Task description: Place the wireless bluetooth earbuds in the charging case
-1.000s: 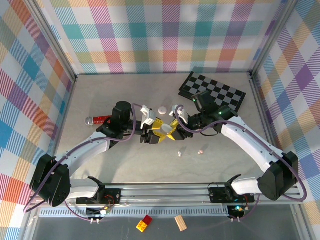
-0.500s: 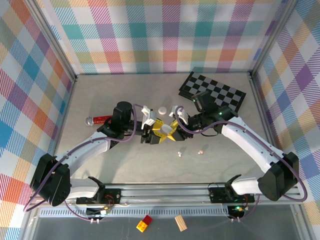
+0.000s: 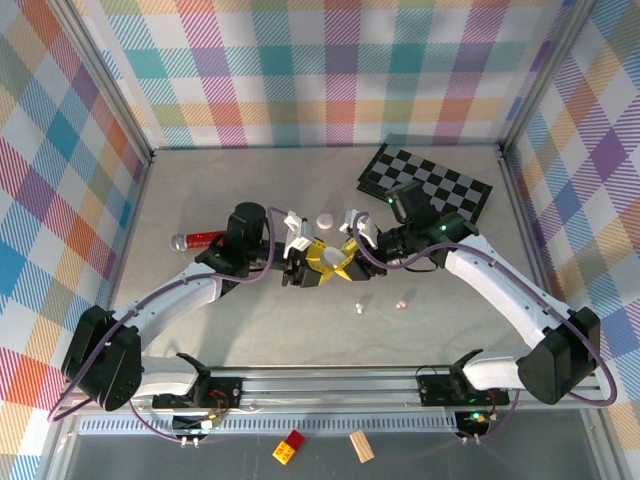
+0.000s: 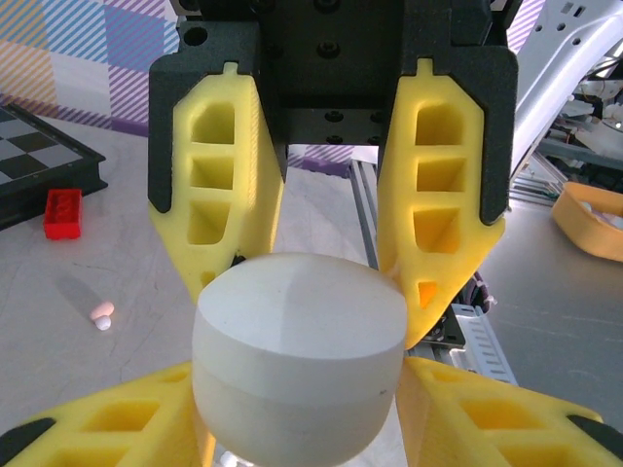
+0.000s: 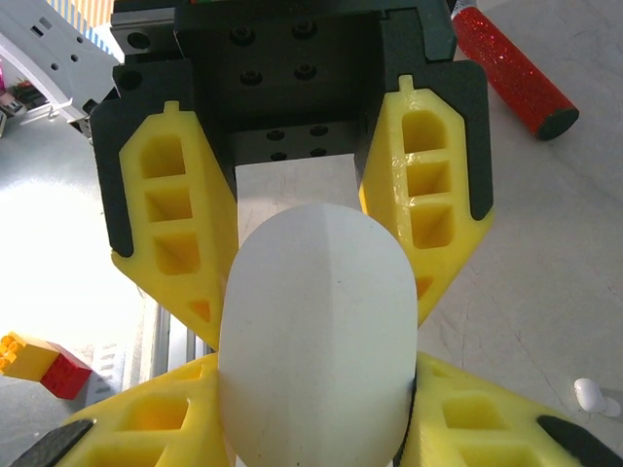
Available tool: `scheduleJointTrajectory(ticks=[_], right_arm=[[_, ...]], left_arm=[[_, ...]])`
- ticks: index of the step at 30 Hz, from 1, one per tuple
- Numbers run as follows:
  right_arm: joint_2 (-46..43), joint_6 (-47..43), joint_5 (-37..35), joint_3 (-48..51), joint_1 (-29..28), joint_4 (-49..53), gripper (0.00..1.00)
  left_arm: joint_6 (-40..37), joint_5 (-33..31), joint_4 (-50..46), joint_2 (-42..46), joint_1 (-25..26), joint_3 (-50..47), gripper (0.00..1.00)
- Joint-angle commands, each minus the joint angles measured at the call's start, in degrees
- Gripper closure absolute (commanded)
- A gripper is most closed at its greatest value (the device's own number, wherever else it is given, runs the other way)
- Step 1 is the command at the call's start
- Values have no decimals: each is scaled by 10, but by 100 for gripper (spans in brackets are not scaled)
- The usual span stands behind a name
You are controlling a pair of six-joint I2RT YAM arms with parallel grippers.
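Hardly anything has moved since a second ago: both arms meet at the same spot mid-table, and the loose things lie where they lay. Plaid walls (image 3: 320, 70) in many colours close in the pale grey table (image 3: 240, 190) on three sides, and an aluminium rail (image 3: 330, 385) carrying the arm bases runs along the near edge. At the far right corner a black-and-white checkerboard (image 3: 430, 185) lies flat, with a red brick (image 4: 61, 212) just beside it. A red glittery cylinder (image 3: 195, 240) rests to the left, near the left arm's wrist. Between the arms, raised off the table, the white pebble-shaped charging case (image 4: 297, 379) is lid down, clamped from one side: the left gripper (image 4: 316, 306) is still closing its yellow fingers around the case's flanks, and the right gripper (image 5: 316, 306) already grasps it. From above, the case shows plainly between the two sets of fingers. A small white round piece (image 3: 324, 219) sits just beyond them. On the bare table nearer the rail lie a white earbud (image 3: 357, 309) and, a little to its right, a pinkish earbud (image 3: 401, 301), apart from each other and well clear of the case. Below the rail sit a red-and-yellow brick (image 3: 290, 448) and a wooden block (image 3: 361, 446).
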State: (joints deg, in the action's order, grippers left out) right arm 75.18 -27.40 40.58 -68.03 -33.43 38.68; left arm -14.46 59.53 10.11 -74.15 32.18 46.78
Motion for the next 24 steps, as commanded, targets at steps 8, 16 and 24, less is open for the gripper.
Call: scheduleJointTrajectory(ticks=[8, 16, 24], right_arm=[[11, -22, 12, -11, 2, 17, 67], [7, -21, 7, -9, 2, 14, 61], [-16, -6, -8, 7, 5, -15, 44]], left_arm=[[-10, 26, -10, -2, 5, 18, 52], [-14, 31, -12, -3, 5, 17, 66], [-24, 25, -6, -1, 5, 9, 66]])
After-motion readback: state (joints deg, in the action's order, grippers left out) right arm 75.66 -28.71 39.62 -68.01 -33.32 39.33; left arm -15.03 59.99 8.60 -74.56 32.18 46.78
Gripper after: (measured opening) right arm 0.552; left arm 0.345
